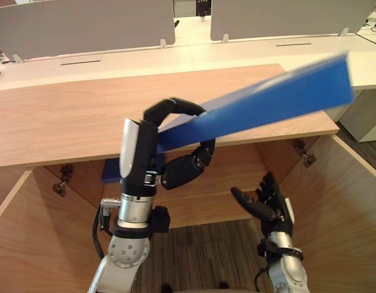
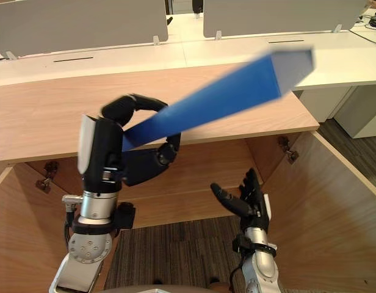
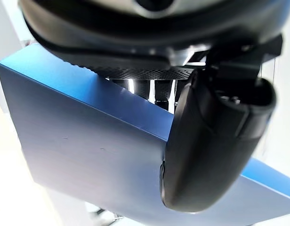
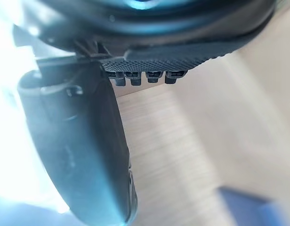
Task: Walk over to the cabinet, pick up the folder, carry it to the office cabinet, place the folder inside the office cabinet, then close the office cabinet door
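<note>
My left hand (image 1: 148,146) holds the blue folder (image 1: 267,104) in the air in front of the open wooden cabinet (image 1: 84,116). Fingers curl over the folder's top edge and the thumb (image 3: 211,141) presses its blue face (image 3: 88,141). The folder slants up to the right, its far end above the cabinet top. My right hand (image 1: 267,204) hangs lower, before the cabinet's opening at the right, fingers spread and holding nothing. Its wrist view shows the thumb (image 4: 79,155) against bare wood.
Both cabinet doors stand open, the left door (image 1: 17,238) and the right door (image 1: 340,201), flanking my arms. Another blue thing (image 1: 110,172) lies inside the cabinet behind my left hand. White desks with grey partitions (image 1: 84,24) run behind. Striped carpet (image 1: 200,250) lies below.
</note>
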